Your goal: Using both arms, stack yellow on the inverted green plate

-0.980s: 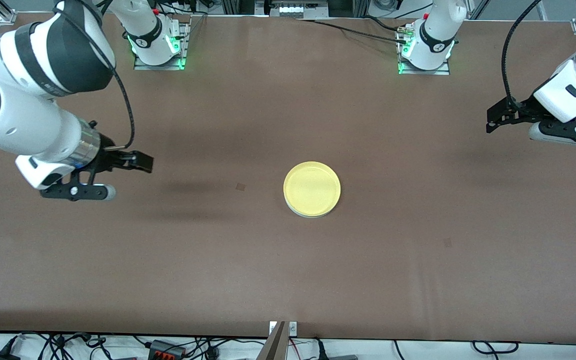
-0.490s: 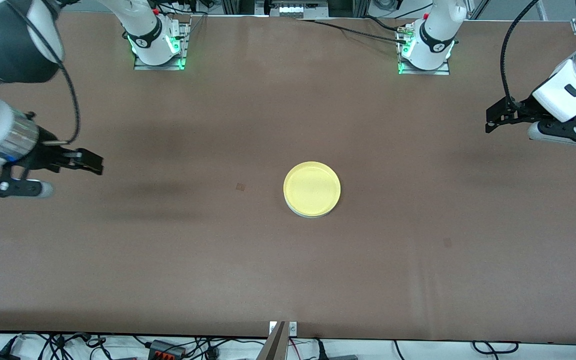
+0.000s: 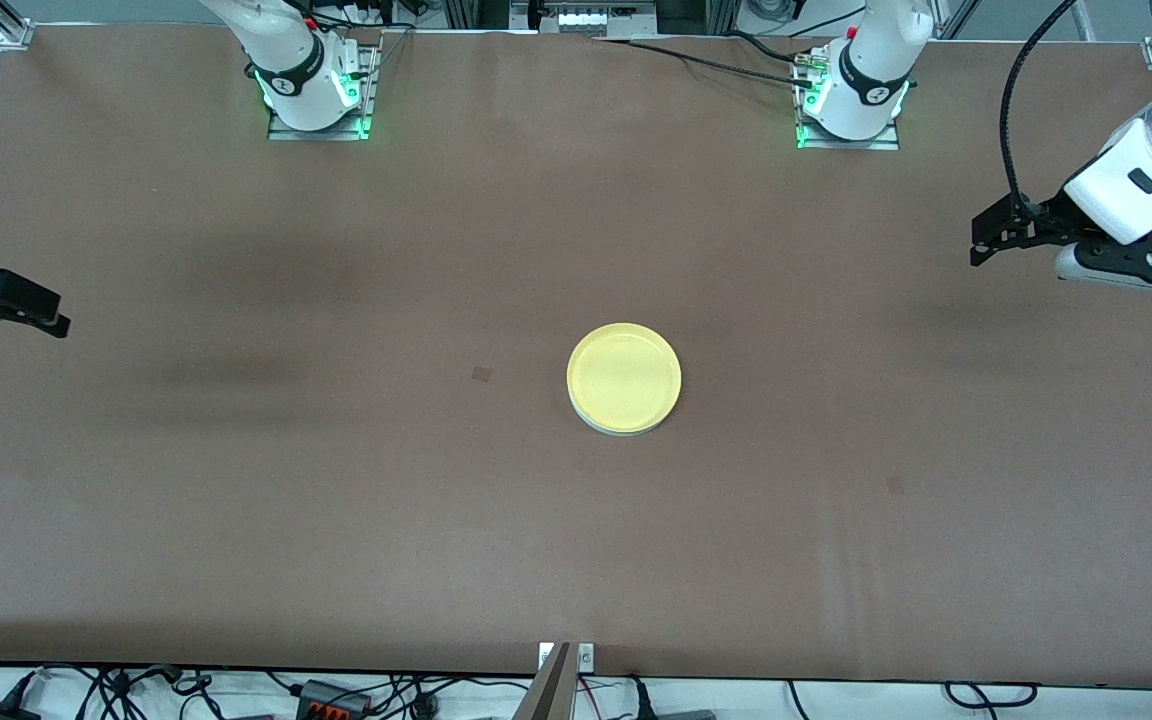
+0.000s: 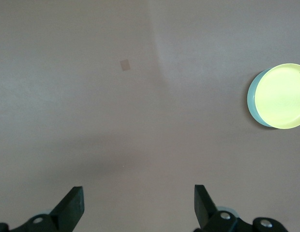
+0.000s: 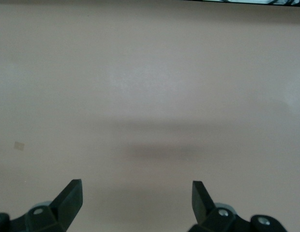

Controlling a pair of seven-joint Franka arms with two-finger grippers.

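The yellow plate (image 3: 624,376) rests rim-up on the pale green plate (image 3: 610,430), of which only a thin edge shows, in the middle of the brown table. The left wrist view shows the yellow plate (image 4: 281,95) with a green sliver (image 4: 251,100) beside it. My left gripper (image 3: 978,243) is open and empty, held over the table's left-arm end. My right gripper (image 3: 36,310) is open and empty over the table's right-arm end, its arm mostly out of view. In the wrist views the left gripper (image 4: 139,199) and the right gripper (image 5: 136,194) hang over bare table.
A small dark mark (image 3: 481,374) lies beside the plates toward the right arm's end; another mark (image 3: 895,486) lies nearer the camera toward the left arm's end. The arm bases (image 3: 311,90) (image 3: 851,100) stand along the farthest table edge. Cables run along the nearest edge.
My right arm has swung away from the plates toward its end of the table, now mostly out of view. The left arm and the plates have not moved.
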